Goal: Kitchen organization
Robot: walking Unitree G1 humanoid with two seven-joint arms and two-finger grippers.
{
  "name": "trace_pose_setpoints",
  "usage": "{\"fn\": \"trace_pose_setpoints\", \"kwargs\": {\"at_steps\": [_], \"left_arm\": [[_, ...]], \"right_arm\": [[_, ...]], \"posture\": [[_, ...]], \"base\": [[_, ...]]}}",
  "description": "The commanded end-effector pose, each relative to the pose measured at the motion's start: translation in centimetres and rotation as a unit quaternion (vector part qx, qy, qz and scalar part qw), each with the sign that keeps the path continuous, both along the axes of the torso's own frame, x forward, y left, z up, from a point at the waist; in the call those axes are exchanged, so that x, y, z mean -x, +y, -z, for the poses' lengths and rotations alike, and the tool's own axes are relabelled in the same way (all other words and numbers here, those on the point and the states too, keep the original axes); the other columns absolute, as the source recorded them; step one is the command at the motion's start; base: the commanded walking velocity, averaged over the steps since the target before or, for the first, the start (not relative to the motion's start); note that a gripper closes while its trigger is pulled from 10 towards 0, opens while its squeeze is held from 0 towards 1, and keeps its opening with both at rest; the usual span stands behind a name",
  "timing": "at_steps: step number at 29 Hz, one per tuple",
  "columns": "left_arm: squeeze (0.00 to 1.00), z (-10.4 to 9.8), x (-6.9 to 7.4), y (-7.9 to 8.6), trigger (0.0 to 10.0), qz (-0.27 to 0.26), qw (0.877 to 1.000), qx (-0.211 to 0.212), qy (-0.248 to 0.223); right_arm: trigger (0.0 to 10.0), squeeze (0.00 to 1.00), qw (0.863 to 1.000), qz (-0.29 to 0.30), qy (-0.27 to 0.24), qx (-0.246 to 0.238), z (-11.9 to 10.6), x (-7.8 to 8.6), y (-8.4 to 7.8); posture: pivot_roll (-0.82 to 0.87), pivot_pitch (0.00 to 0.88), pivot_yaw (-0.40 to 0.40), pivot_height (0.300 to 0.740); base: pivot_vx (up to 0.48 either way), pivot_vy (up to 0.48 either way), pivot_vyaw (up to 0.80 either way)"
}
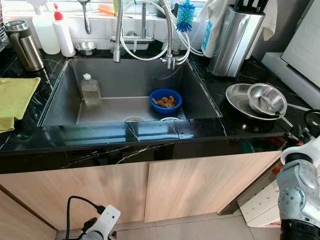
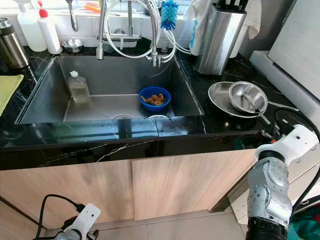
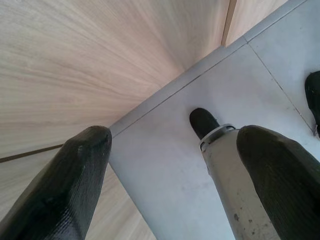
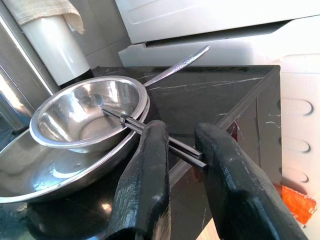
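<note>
A small steel bowl (image 4: 85,117) sits in a wide steel plate (image 4: 30,175) on the black counter, right of the sink (image 1: 60,95). A thin dark metal utensil (image 4: 145,127) rests in the bowl, its handle sticking out over the counter's corner. My right gripper (image 4: 182,137) is at that handle with a finger on each side and a narrow gap between them; it also appears at the counter edge (image 2: 274,134). In the sink are a blue bowl (image 1: 165,101) of brown food and a clear bottle (image 1: 90,90). My left gripper (image 3: 175,140) hangs open low by the cabinet.
A knife block (image 1: 235,35) stands behind the plate, and a white appliance (image 1: 305,45) is at far right. A yellow cloth (image 1: 15,97), a steel flask (image 1: 25,45) and white bottles (image 1: 62,32) are left of the sink. Hoses and a blue brush (image 1: 185,15) hang by the tap.
</note>
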State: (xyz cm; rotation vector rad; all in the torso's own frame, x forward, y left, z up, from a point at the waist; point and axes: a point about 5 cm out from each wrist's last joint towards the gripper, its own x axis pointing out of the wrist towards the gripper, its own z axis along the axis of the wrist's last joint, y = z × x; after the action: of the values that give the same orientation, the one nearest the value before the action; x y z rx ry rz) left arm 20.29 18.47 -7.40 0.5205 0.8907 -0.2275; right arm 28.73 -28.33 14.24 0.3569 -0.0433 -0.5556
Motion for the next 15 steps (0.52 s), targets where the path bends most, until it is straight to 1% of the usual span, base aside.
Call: {"fn": "trace_pose_setpoints", "kwargs": {"at_steps": [1, 3, 4, 7, 8, 9, 12, 15], "left_arm": [[0.0, 0.1, 0.1, 0.1, 10.0, 0.002, 1.0, -0.006, 0.0], [0.0, 0.1, 0.1, 0.1, 10.0, 0.002, 1.0, -0.007, 0.0], [0.0, 0.1, 0.1, 0.1, 10.0, 0.001, 1.0, -0.008, -0.001], [0.0, 0.0, 0.1, 0.1, 10.0, 0.001, 1.0, -0.008, -0.002], [0.0, 0.0, 0.1, 0.1, 10.0, 0.001, 1.0, -0.009, -0.002], [0.0, 0.0, 0.0, 0.1, 10.0, 0.0, 1.0, -0.009, -0.003], [0.0, 0.0, -0.1, 0.1, 10.0, 0.0, 1.0, -0.009, -0.005], [0.0, -0.1, -0.1, 0.0, 10.0, 0.0, 1.0, -0.009, -0.006]], "right_arm": [[1.4, 0.0, 1.0, 0.005, -0.007, -0.001, -0.4, -0.1, -0.3], [1.6, 0.0, 1.0, 0.005, -0.008, -0.001, -0.4, -0.1, -0.3], [2.3, 0.0, 1.0, 0.004, -0.01, 0.0, -0.5, -0.2, -0.3], [2.5, 0.0, 1.0, 0.003, -0.011, 0.001, -0.6, -0.2, -0.3], [4.8, 0.0, 1.0, -0.001, -0.015, 0.002, -0.7, -0.3, -0.2], [10.0, 0.0, 1.0, -0.011, -0.022, 0.006, -1.0, -0.4, 0.0], [10.0, 0.0, 0.999, -0.024, -0.03, 0.006, -1.3, -0.7, 0.3], [10.0, 0.0, 0.998, -0.049, -0.038, 0.01, -1.6, -1.0, 1.1]], "posture": [[0.13, 0.031, -0.103, 0.74], [0.13, 0.03, -0.103, 0.74], [0.13, 0.029, -0.104, 0.74], [0.13, 0.029, -0.104, 0.74], [0.13, 0.031, -0.105, 0.74], [0.13, 0.032, -0.105, 0.74], [0.13, 0.033, -0.106, 0.74], [0.13, 0.034, -0.107, 0.74]], "base": [[0.0, 0.0, 0.0], [0.0, 0.0, 0.0], [0.0, 0.0, 0.0], [0.0, 0.0, 0.0], [0.0, 0.0, 0.0], [0.0, 0.0, 0.0], [0.0, 0.0, 0.0], [0.0, 0.0, 0.0]]}}
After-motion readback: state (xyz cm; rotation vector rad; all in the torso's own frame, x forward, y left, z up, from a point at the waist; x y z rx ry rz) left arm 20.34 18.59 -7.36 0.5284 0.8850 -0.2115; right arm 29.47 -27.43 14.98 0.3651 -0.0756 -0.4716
